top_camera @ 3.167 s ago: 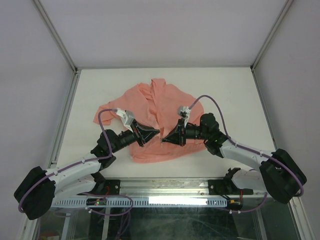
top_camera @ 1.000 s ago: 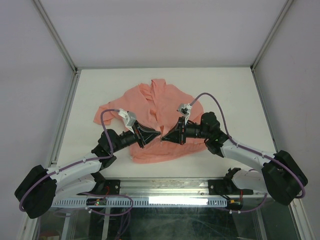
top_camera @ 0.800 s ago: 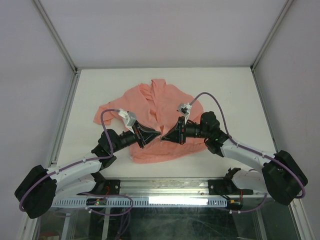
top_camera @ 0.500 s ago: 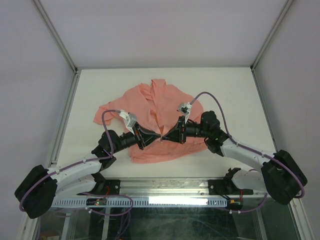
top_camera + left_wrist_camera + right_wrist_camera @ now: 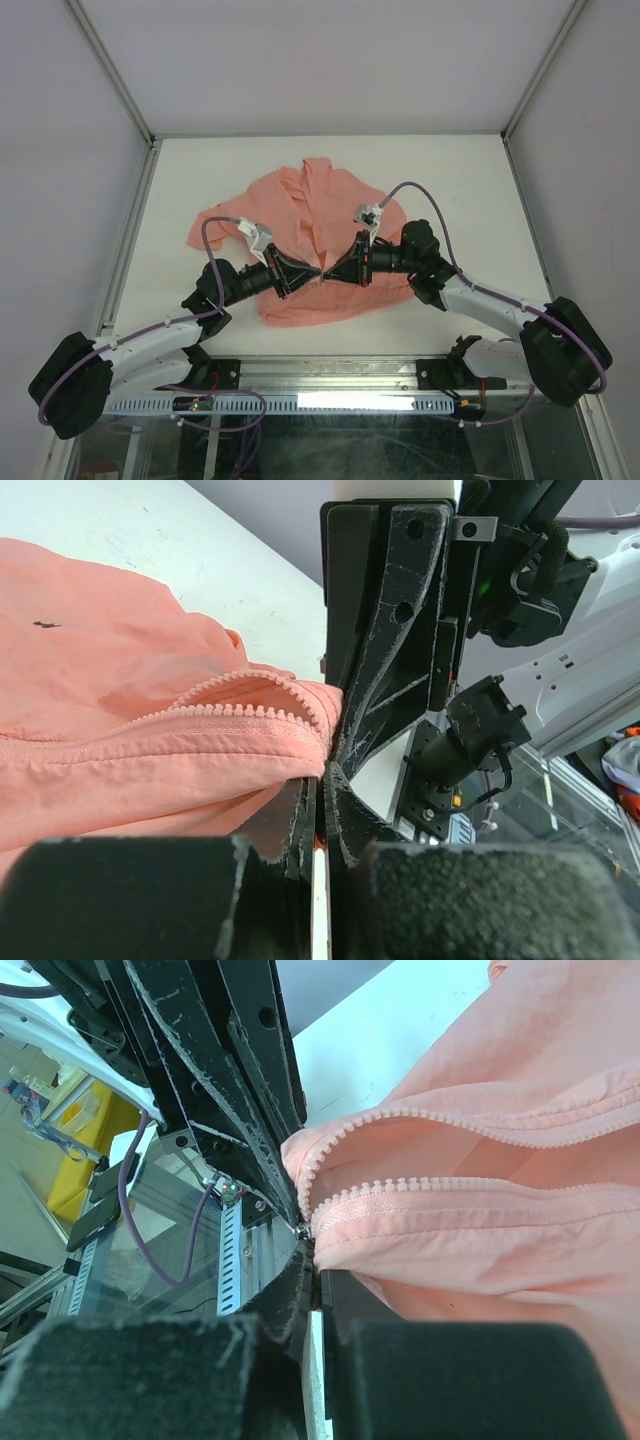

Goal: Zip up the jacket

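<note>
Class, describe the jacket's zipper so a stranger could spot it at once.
A salmon-pink jacket lies on the white table. At its front opening, where the left gripper and right gripper meet, run two rows of zipper teeth. Their beaded ridges stand out from plain cloth.

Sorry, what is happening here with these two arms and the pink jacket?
A salmon-pink jacket lies on the white table. The robot's left gripper and right gripper, both shut, meet tip to tip low on the front opening, pinching fabric there. The zipper teeth are not joined yet.
</note>
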Controlling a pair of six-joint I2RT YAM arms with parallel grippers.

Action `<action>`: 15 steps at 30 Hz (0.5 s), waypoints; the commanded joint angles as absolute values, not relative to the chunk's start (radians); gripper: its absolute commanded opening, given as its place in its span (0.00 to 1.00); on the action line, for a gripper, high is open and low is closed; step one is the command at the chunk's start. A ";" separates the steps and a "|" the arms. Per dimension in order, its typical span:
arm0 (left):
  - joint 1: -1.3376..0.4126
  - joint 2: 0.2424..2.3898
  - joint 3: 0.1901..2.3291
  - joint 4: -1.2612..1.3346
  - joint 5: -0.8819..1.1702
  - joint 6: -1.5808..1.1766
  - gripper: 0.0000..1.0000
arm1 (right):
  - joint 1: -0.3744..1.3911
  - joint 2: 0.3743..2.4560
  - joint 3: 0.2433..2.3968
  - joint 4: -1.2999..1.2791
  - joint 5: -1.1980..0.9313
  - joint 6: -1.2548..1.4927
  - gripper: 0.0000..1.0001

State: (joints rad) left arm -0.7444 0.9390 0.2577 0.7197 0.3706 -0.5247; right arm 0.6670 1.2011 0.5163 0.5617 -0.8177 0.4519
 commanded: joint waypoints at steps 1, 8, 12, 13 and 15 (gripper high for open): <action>-0.744 0.981 0.301 0.690 0.438 -0.554 0.00 | 0.660 1.166 0.549 0.676 -0.808 0.456 0.00; -0.744 0.963 0.309 0.561 0.354 -0.621 0.08 | 0.660 1.203 0.561 0.669 -0.807 0.437 0.00; -0.743 0.921 0.312 0.569 0.336 -0.679 0.19 | 0.662 1.207 0.545 0.669 -0.808 0.431 0.00; -0.744 0.916 0.316 0.565 0.334 -0.692 0.21 | 0.663 1.208 0.542 0.669 -0.809 0.431 0.00; -0.743 0.912 0.323 0.561 0.336 -0.709 0.25 | 0.663 1.207 0.540 0.667 -0.811 0.431 0.00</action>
State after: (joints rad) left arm -0.7387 0.9409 0.2897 0.5808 0.3412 -0.6441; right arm 0.6586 1.2140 0.5159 0.5816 -0.8108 0.4435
